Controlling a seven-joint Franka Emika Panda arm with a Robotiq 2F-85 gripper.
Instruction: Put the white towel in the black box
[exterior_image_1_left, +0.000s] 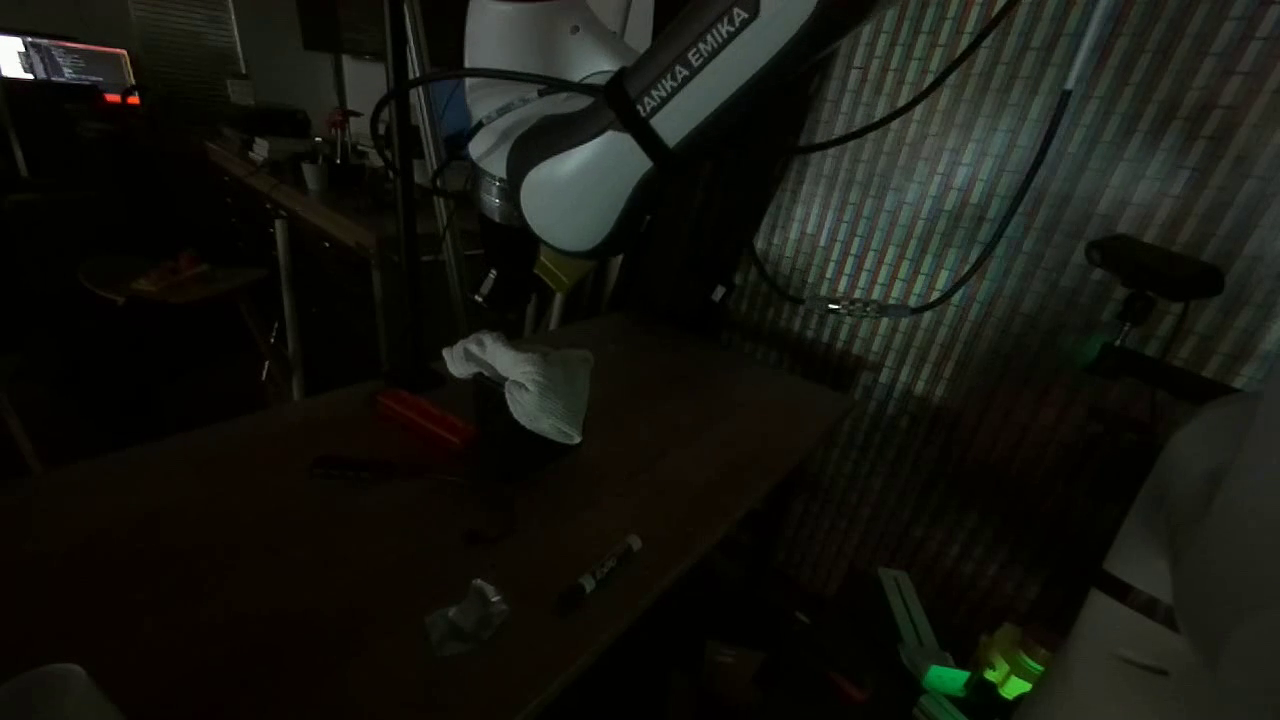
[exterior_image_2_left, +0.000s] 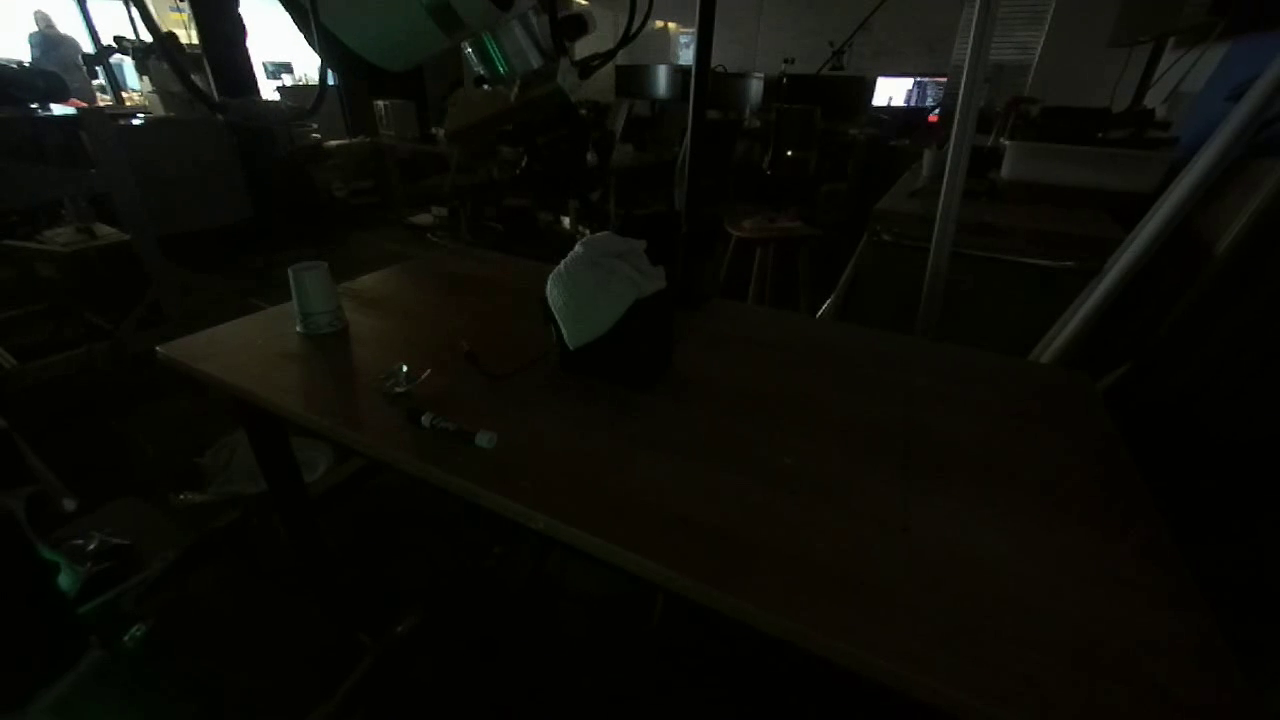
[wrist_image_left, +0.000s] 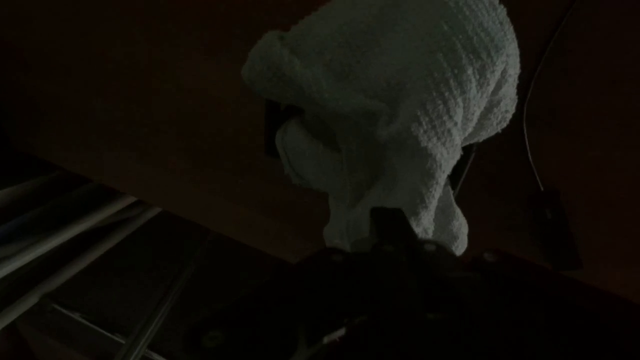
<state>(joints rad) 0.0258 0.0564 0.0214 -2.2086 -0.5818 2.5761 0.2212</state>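
The white towel (exterior_image_1_left: 545, 390) lies bunched over the black box (exterior_image_1_left: 505, 435), a fold hanging down outside it. The same towel (exterior_image_2_left: 600, 285) covers the top of the dark box (exterior_image_2_left: 630, 345), whose opening is hidden. In the wrist view my gripper (wrist_image_left: 391, 212) comes from the bottom, its jaws together against the towel (wrist_image_left: 390, 100). A dark corner of the box (wrist_image_left: 271, 130) peeks out from under the cloth. In both exterior views the gripper is above the towel, too dark to make out its tips. Whether cloth is pinched between them cannot be seen.
Beside the box lies a red object (exterior_image_1_left: 425, 418). A marker (exterior_image_1_left: 600, 570) and a crumpled clear wrapper (exterior_image_1_left: 470, 615) are nearer the table's edge. A pale cup (exterior_image_2_left: 318, 298) stands at one end of the table. A thin cable (wrist_image_left: 527, 120) runs to a dark item (wrist_image_left: 552, 225).
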